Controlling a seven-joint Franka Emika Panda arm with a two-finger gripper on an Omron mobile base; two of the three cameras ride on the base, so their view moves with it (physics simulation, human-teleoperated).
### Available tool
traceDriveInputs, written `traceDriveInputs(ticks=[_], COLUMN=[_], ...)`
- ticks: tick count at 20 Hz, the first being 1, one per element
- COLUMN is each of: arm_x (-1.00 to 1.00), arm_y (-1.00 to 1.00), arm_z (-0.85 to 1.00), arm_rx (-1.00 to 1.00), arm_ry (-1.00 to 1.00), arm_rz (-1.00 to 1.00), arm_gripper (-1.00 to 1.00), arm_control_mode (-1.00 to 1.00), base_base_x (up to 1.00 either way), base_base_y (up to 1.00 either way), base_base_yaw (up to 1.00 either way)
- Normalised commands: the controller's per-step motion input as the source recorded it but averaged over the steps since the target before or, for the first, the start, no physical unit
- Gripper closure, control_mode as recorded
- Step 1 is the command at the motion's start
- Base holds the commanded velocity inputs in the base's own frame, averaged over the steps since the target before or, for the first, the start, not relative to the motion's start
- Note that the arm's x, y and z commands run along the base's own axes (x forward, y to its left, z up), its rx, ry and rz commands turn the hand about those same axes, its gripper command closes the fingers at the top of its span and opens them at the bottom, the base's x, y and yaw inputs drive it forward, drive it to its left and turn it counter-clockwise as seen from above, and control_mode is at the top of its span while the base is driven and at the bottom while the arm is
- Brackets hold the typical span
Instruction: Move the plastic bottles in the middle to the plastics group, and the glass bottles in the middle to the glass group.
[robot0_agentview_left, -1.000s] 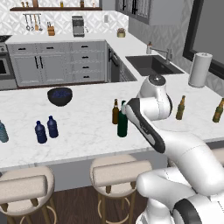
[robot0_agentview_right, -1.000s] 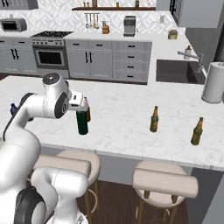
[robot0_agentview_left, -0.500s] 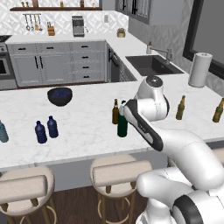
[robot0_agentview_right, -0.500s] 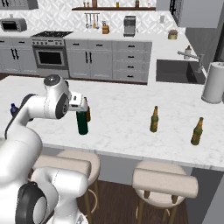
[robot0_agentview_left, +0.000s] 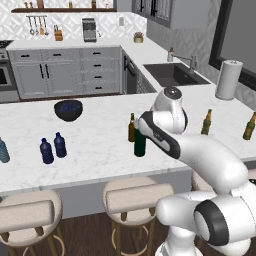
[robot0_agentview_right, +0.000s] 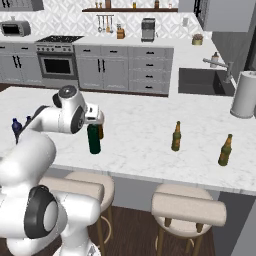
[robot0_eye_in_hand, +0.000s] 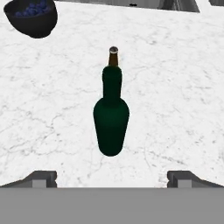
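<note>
White marble bench (robot0_agentview_left: 95, 145) runs across a grey kitchen, stools tucked under its near edge. At the far left stands a teal bottle (robot0_agentview_left: 3, 151), then two blue bottles (robot0_agentview_left: 53, 148) close together — by the look of it the plastics are already grouped. Behind them sits a dark bowl (robot0_agentview_left: 68, 109). In the middle stand the green bottle (robot0_eye_in_hand: 111, 118) and, just behind and beside it, the brown bottle (robot0_eye_in_hand: 113, 57), both upright. Further right, well apart, the glass group (robot0_agentview_right: 200, 142) stands near the bench's right end, with a towel roll (robot0_agentview_left: 227, 80) beyond.

The pincer (robot0_eye_in_hand: 112, 178) hangs above and in front of the green bottle with its jaws wide and nothing held; its tips frame the bottle in the hand view.

The step in hand looks like taking the green bottle. To do it well, I would centre the jaws on the body or lower neck and close squarely — a tall bottle tips easily if one finger lands first. The brown bottle is close behind, so the approach should not push forward.

Open marble lies between the middle and the glass group, giving a free path right; the near edge is not far from the green bottle, so lift before travelling.
</note>
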Motion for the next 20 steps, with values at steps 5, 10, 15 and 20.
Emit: traceDriveInputs(ticks=[5,10,15,20], arm_x=[0.18,0.07,0.27,0.26], arm_y=[0.0,0.0,0.0,0.0], arm_z=[-0.16,-0.25,-0.21,-0.11], arm_rx=[0.0,0.0,0.0,0.0], arm_ry=[0.0,0.0,0.0,0.0], arm_rz=[0.03,0.03,0.02,0.01], arm_gripper=[-1.0,-1.0,-1.0,-1.0], arm_control_mode=[-1.0,-1.0,-1.0,-1.0], base_base_x=[0.0,0.0,0.0,0.0], base_base_y=[0.0,0.0,0.0,0.0], base_base_yaw=[0.0,0.0,0.0,0.0])
